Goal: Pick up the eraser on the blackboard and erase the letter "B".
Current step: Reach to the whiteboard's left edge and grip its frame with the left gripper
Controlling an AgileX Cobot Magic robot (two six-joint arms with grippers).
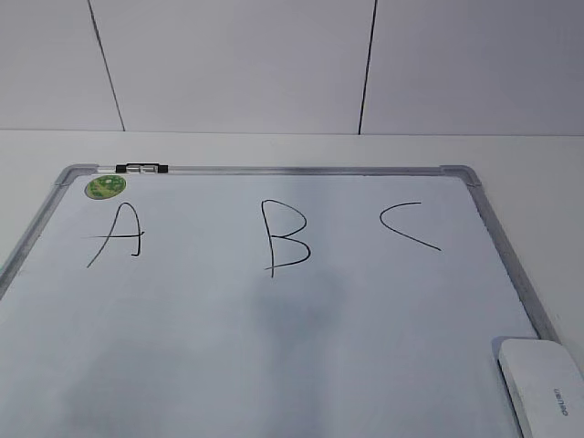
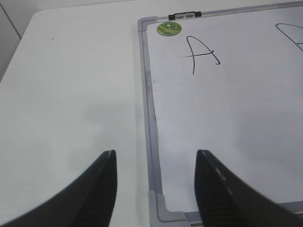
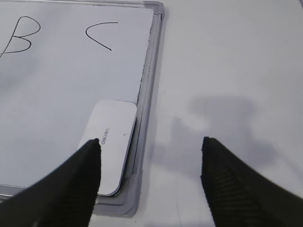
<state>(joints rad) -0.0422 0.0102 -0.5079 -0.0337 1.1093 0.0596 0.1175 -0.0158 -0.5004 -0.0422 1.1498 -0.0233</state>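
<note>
White table, blackboard flat; eraser near right corner: light, rigid, smooth plastic; grasp across long sides; left gripper, right gripper: fingers apart, empty.

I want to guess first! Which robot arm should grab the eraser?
The right one, probably. The eraser lies in the blackboard's near right corner, just beside the open right gripper. The left gripper hovers over the near left corner.

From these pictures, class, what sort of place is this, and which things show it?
Probably a lab or test bench, not a classroom: a whiteboard lies flat on a plain white table, with an eraser on it, and open robot pincers hover at both near corners.
</note>
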